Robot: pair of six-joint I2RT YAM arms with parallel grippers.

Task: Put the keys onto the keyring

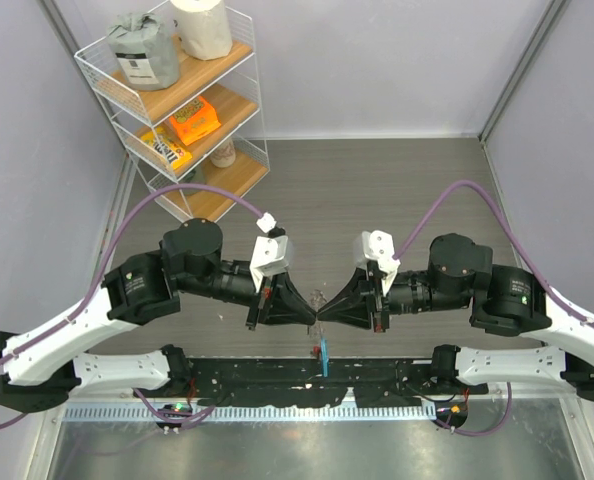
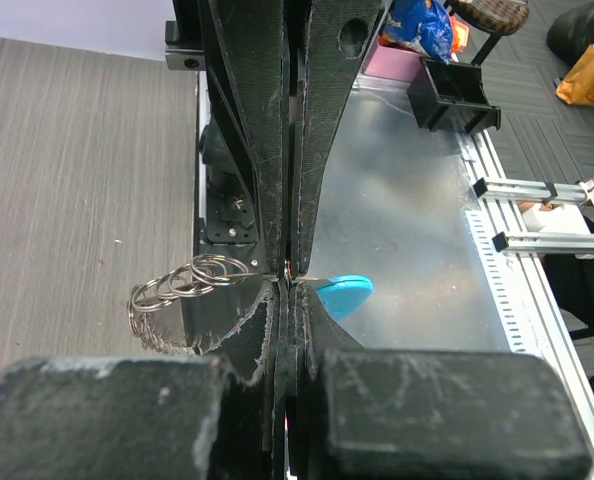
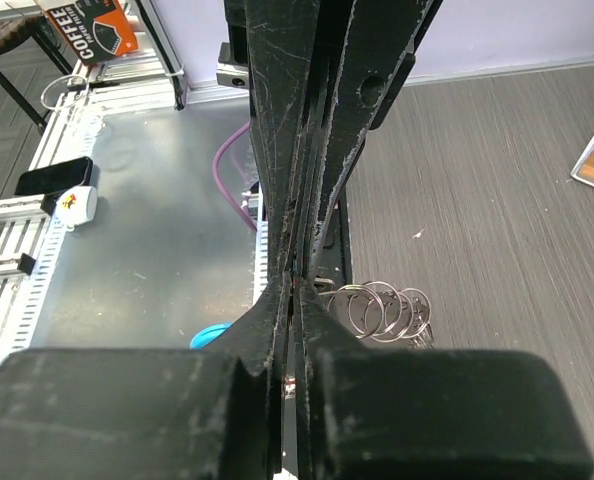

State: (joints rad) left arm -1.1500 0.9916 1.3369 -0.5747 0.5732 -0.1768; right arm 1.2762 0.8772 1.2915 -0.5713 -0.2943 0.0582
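My two grippers meet tip to tip above the table's near middle. The left gripper (image 1: 311,312) (image 2: 288,287) is shut on the thin wire of the keyring (image 2: 307,281). From the opposite side the right gripper (image 1: 323,312) (image 3: 297,286) is shut on the same spot. The keyring's blue tag (image 1: 324,356) (image 2: 343,295) (image 3: 211,334) hangs toward the near edge. A little red shows between the fingertips. Several small rings (image 2: 202,272) (image 3: 382,305) fan out on the far side, with the toothed silvery keys (image 2: 153,322) (image 3: 418,331) (image 1: 317,297) dangling from them.
A white wire shelf rack (image 1: 239,50) with wooden shelves, boxes and a paper roll stands at the back left. A black mounting rail (image 1: 277,375) and a metal plate (image 1: 307,440) run along the near edge. Purple cables (image 1: 202,192) arc over both arms.
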